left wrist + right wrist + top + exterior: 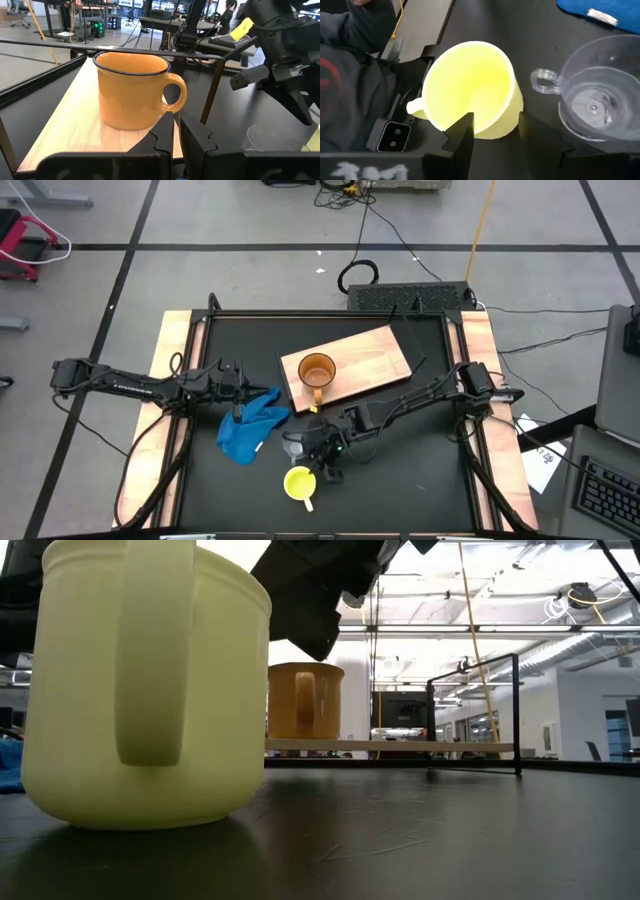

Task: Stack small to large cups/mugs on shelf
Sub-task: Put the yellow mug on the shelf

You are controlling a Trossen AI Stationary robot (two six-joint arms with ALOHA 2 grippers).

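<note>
The orange-brown mug (316, 370) stands upright on the light-wood shelf board (375, 355), which is raised above the black table on a black wire frame; the mug also shows in the left wrist view (132, 90). The yellow mug (299, 483) stands upright on the table near its front edge, with the clear cup (293, 445) upright just behind it. My right gripper (497, 120) is open, just above the yellow mug (470, 90) on its right side, one finger over the mug's opening and one outside its wall. My left gripper (176, 125) is shut and empty, over the blue cloth, left of the shelf.
A crumpled blue cloth (250, 428) lies on the table left of the clear cup (592, 100). The table has a raised black frame (330, 313) along its far side and wood side rails (165, 380).
</note>
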